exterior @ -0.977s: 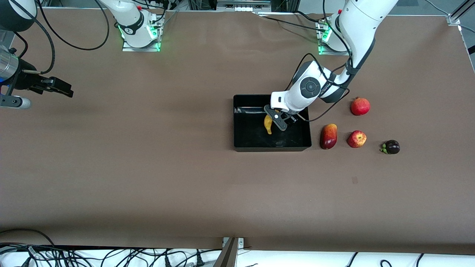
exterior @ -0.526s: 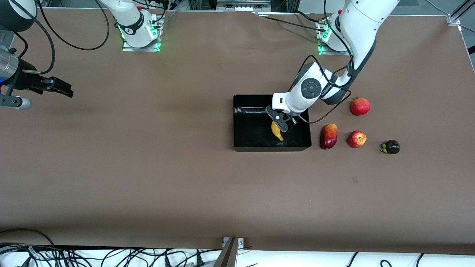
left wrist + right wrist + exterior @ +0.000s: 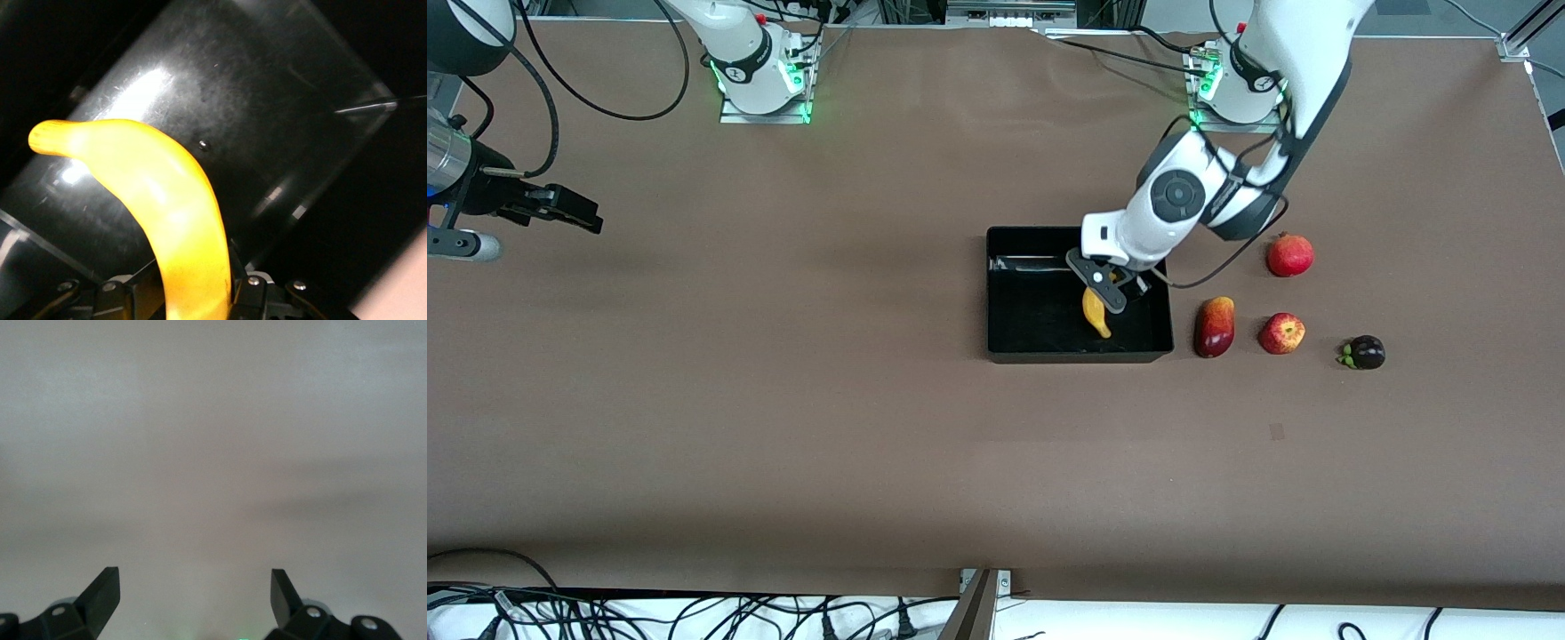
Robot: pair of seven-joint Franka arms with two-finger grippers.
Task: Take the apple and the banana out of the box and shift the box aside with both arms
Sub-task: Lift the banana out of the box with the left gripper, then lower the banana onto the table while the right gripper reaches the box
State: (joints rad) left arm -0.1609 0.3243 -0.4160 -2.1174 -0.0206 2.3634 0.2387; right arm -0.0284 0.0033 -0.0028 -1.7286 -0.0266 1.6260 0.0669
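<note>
Left hand (image 3: 1104, 294) grips banana (image 3: 1096, 313) — over box (image 3: 1014, 347)

Counted on table:
- One black box (image 3: 1005, 348).
- One banana (image 3: 1096, 313), in box.
- One apple (image 3: 1281, 333).
- One mango (image 3: 1215, 326).
- One pomegranate (image 3: 1290, 254).
- One mangosteen (image 3: 1365, 353).
- Five fruits total: four on bare table toward left arm's end, one in box.
- Two arms, two grippers: left gripper (image 3: 1103, 291), right gripper (image 3: 583, 213).
</note>
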